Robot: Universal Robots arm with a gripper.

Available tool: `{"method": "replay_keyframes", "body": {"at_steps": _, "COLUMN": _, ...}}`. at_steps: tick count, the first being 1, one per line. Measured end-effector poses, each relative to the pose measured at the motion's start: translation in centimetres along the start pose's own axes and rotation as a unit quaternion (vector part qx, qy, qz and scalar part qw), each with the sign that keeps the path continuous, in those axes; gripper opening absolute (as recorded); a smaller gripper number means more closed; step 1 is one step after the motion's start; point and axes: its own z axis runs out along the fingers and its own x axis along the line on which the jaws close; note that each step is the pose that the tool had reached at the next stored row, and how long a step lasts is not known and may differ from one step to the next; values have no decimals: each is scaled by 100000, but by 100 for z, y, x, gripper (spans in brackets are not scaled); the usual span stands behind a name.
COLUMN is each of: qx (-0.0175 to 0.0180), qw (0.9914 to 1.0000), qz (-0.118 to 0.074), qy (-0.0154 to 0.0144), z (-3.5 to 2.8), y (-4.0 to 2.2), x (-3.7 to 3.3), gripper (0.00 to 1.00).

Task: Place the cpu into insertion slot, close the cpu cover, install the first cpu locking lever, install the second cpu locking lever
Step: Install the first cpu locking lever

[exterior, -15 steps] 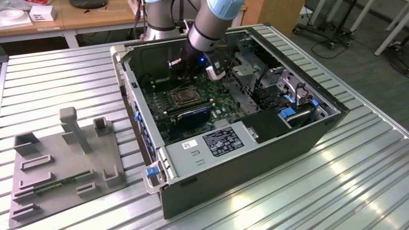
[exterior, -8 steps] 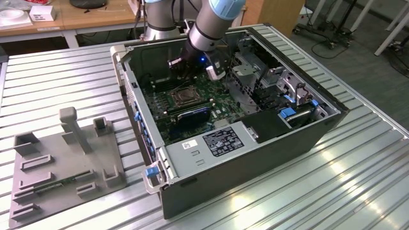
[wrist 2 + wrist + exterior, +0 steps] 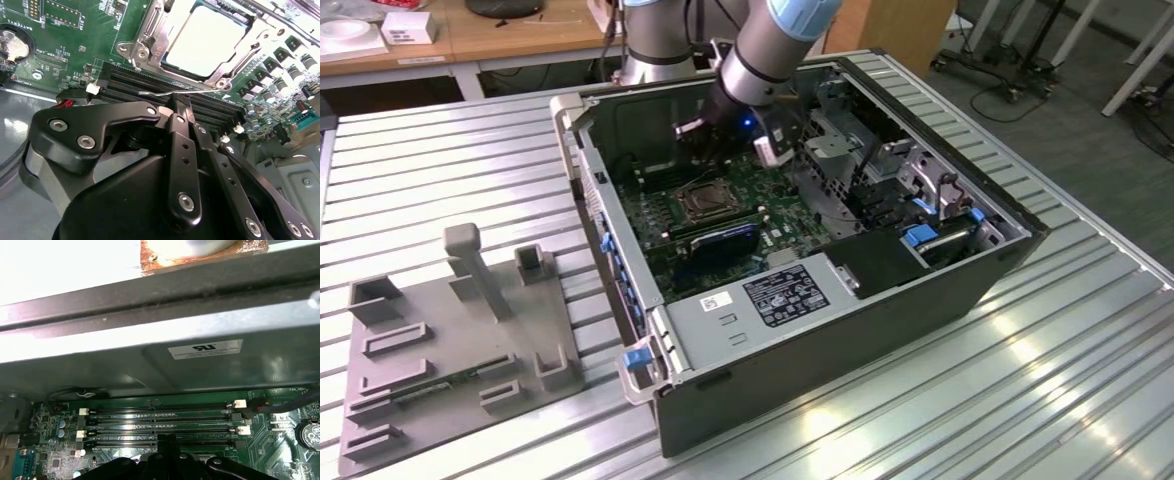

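So the cpu (image 3: 210, 37) is sitting in the insertion slot (image 3: 699, 201), and the cpu cover (image 3: 152, 27) looks to be down over its edges. A thin wire locking lever (image 3: 160, 93) sticks out just beside the slot. The fingers (image 3: 176, 130) are pressed together with their tips at that lever (can't tell if they actually pinch it). I'd push slowly and keep the tips square on the wire so it doesn't spring off. The arm (image 3: 767, 50) leans down into the case (image 3: 854, 330) near the slot, wrist tilted.

Arm (image 3: 767, 50) angled steeply downward, claw (image 3: 181, 100) closed tight.
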Motion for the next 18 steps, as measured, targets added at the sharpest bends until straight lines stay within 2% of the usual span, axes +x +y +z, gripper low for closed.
{"method": "replay_keyframes", "body": {"at_steps": 5, "qx": 24, "qw": 99998, "qz": 195, "qy": 586, "z": -13, "y": 7, "x": -57, "gripper": 11}}
{"method": "replay_keyframes", "body": {"at_steps": 14, "qx": -1, "qw": 99998, "qz": 290, "qy": 603, "z": -8, "y": 25, "x": -61, "gripper": 11}}
{"method": "replay_keyframes", "body": {"at_steps": 18, "qx": -1, "qw": 99998, "qz": 287, "qy": 601, "z": -9, "y": 27, "x": -84, "gripper": 11}}
